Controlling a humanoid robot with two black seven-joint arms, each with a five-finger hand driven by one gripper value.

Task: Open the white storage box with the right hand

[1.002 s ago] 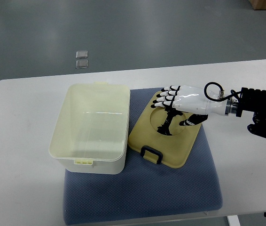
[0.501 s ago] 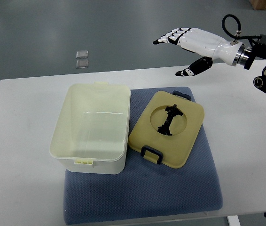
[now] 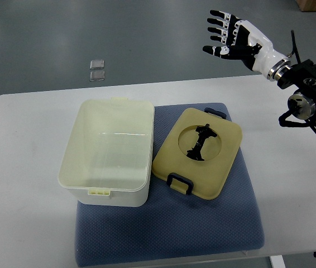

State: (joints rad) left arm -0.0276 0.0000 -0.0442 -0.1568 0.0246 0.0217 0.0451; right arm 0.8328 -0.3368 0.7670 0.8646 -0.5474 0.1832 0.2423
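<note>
The right hand (image 3: 231,34) is raised beyond the far edge of the table (image 3: 24,223), its fingers (image 3: 218,21) spread and holding nothing, well apart from the box. The white storage box (image 3: 109,151) stands open on the left part of a blue mat (image 3: 202,229), nothing visible inside it. Its lid (image 3: 198,152) lies just beside it on the mat, top side up, black latches at two ends; the arm is cut off by the right edge.

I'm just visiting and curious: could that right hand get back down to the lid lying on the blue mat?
Probably yes. The right hand is raised beyond the table's far edge, fingers spread and holding nothing. The lid lies on the blue mat beside the open box, with nothing over it or in between.
</note>
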